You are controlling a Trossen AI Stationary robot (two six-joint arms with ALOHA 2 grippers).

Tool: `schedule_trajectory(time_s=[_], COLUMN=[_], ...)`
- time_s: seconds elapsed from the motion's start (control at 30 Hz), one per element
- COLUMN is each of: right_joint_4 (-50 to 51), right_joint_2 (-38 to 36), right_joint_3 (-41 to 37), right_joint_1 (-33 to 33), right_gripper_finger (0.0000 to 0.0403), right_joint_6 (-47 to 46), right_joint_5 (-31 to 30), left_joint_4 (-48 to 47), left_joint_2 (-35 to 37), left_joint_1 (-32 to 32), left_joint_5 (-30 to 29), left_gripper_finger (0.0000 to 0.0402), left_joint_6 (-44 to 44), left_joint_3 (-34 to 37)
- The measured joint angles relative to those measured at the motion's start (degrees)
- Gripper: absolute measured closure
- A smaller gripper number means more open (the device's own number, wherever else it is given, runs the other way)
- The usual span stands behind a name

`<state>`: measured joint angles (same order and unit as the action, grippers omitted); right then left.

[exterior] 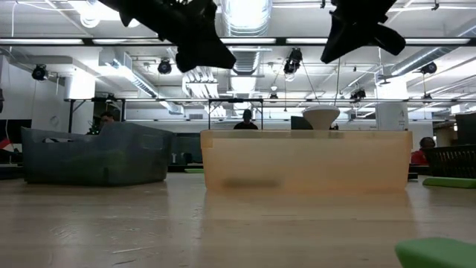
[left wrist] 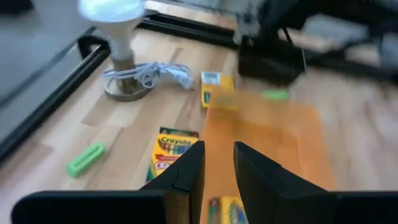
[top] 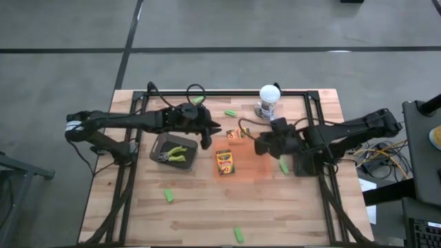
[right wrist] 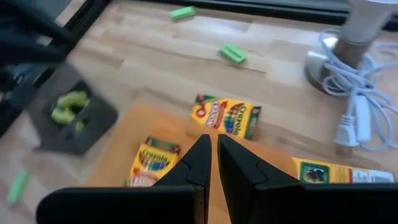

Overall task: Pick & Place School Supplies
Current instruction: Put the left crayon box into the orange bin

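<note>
Looking across your wooden tabletop (top: 207,213), green pieces (top: 169,196) lie near, crayon boxes (top: 224,162) in and beside the orange tray (top: 251,172); beyond, left gripper (top: 215,129) hovers narrowly parted, empty, right gripper (top: 260,146) clenched, empty.

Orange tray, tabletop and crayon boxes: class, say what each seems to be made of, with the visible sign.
Orange tray: probably translucent plastic, since the wood grain shows through it.
Tabletop: wood, apparently butcher-block, with visible strips and grain and a light matte finish.
Crayon boxes: likely printed cardboard, with flat folded faces and bright, slightly glossy graphics.
</note>
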<state>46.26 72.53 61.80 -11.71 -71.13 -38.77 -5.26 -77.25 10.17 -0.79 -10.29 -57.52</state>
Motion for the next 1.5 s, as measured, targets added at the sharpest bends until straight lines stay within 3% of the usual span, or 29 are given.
schedule_trajectory(time_s=[0.13, 0.43, 0.63, 1.13, 1.5], right_joint_4=[0.04, -0.57, -0.07, -3.9, -4.21], right_joint_2=[0.46, 3.49, 7.6, 10.95, 10.95], right_joint_3=[-0.09, -0.43, -0.76, -5.59, -9.91], right_joint_1=[3.11, 8.41, 11.83, 18.67, 18.74], right_gripper_finger=[0.0376, 0.0376, 0.0376, 0.0376, 0.0376], right_joint_6=[-2.06, 4.46, 5.16, 6.84, 5.57], right_joint_5=[0.46, 5.02, 12.96, 15.77, 16.94], left_joint_4=[3.03, 5.61, 5.37, 7.74, 7.78], left_joint_2=[-1.22, -6.27, -10.57, -18.03, -21.34], left_joint_1=[1.8, 2.64, 4.02, 7.15, 7.15], left_joint_5=[-0.07, -0.08, -0.07, 0.29, 3.22], left_gripper_finger=[0.0312, 0.0312, 0.0312, 0.0312, 0.0312], left_joint_6=[-10.15, -8.68, -9.17, -10.51, -11.43], left_joint_3=[0.0, -0.02, -0.2, -0.22, -0.22])
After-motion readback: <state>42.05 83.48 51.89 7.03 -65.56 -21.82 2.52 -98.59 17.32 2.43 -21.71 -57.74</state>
